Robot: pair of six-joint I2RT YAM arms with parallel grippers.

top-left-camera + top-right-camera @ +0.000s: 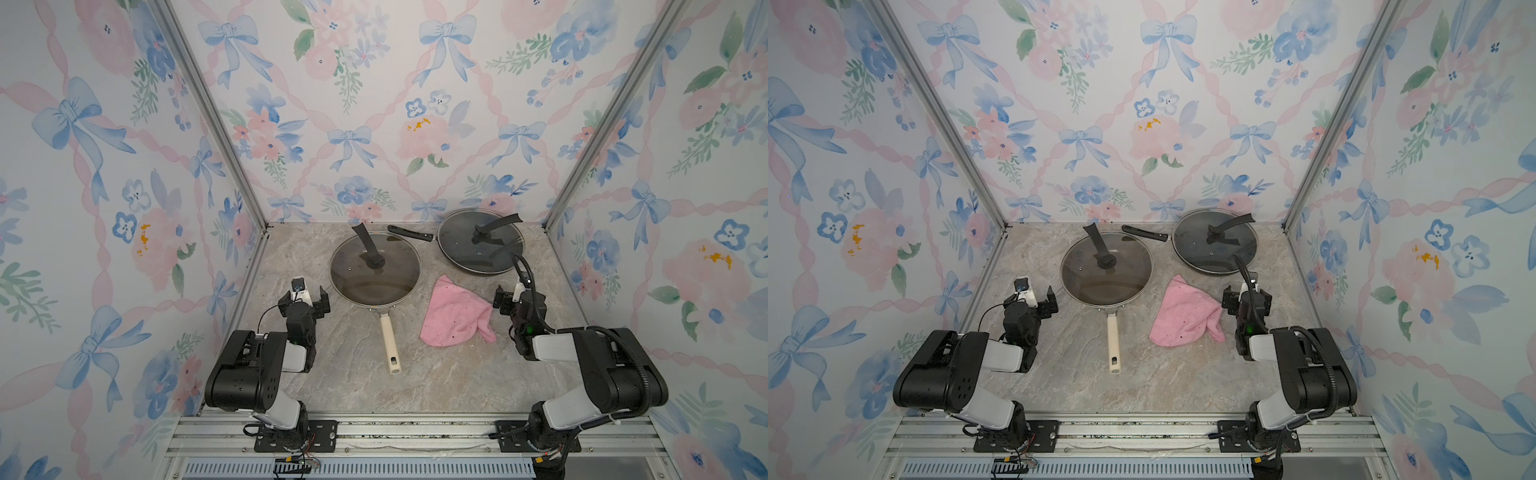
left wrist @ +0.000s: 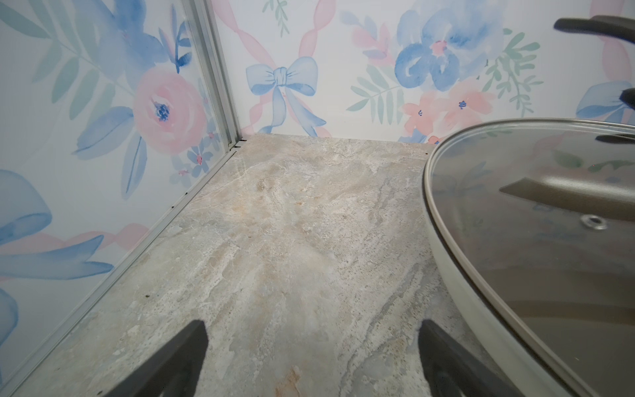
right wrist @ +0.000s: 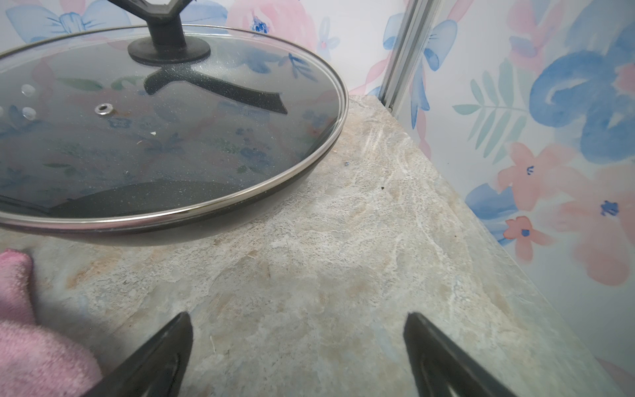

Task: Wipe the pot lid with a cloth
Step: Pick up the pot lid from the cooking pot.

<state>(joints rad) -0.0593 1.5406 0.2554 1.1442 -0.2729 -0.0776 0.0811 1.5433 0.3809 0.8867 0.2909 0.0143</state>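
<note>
In both top views two glass lids with black handles sit on pans: one lid [image 1: 374, 268] [image 1: 1105, 272] on the cream-handled pan mid-table, a second lid [image 1: 480, 243] [image 1: 1214, 241] on the black pan at the back right. The pink cloth [image 1: 453, 313] [image 1: 1185, 318] lies crumpled between them, nearer the front. My left gripper [image 1: 304, 299] [image 2: 312, 326] stands open and empty just left of the cream pan's lid [image 2: 549, 220]. My right gripper [image 1: 518, 297] [image 3: 298, 318] is open and empty just right of the cloth [image 3: 27, 343], facing the black pan's lid [image 3: 154, 130].
The cream handle [image 1: 390, 336] points toward the front edge. The black pan's handle [image 1: 409, 232] lies along the back wall. Floral walls close in the marble table [image 1: 353, 395] on three sides, with aluminium posts [image 1: 552, 224] at the back corners.
</note>
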